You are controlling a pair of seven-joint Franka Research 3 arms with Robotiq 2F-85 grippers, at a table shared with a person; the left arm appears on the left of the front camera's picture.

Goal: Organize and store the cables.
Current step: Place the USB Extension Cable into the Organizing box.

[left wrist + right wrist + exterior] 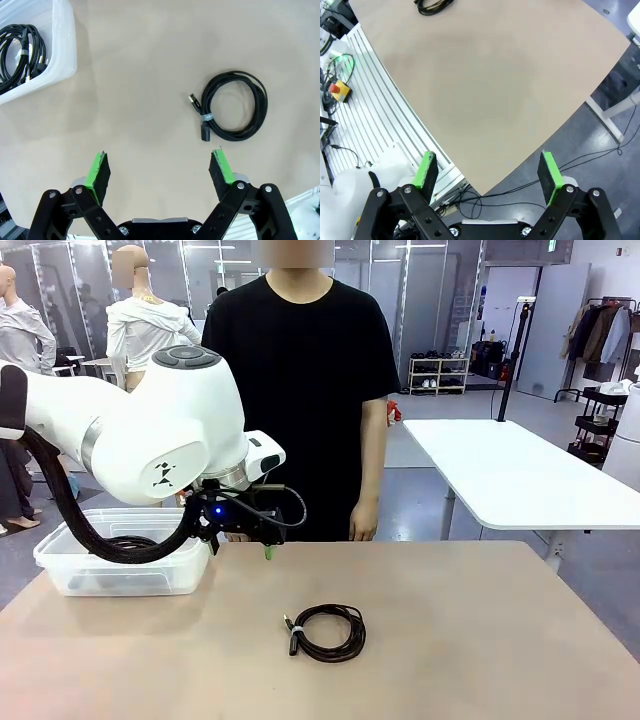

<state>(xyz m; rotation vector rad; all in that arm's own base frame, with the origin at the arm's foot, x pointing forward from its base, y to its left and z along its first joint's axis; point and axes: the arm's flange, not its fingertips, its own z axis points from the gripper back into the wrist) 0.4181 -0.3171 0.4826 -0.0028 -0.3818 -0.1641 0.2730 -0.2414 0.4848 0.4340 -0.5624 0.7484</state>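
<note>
One coiled black cable (327, 631) lies on the tan table near its middle; it appears too in the left wrist view (231, 106) and at the top edge of the right wrist view (434, 5). More coiled cables (20, 55) rest inside a clear plastic bin (120, 552) at the table's left. My left gripper (268, 550) hovers above the table between the bin and the loose cable, open and empty (161, 169). My right gripper (489, 171) is open and empty, high over the table's edge.
A person in a black T-shirt (305, 380) stands at the far side, a hand (362, 523) hanging at the table's edge. A white table (520, 475) stands behind at the right. Bare tabletop (480, 640) surrounds the loose cable.
</note>
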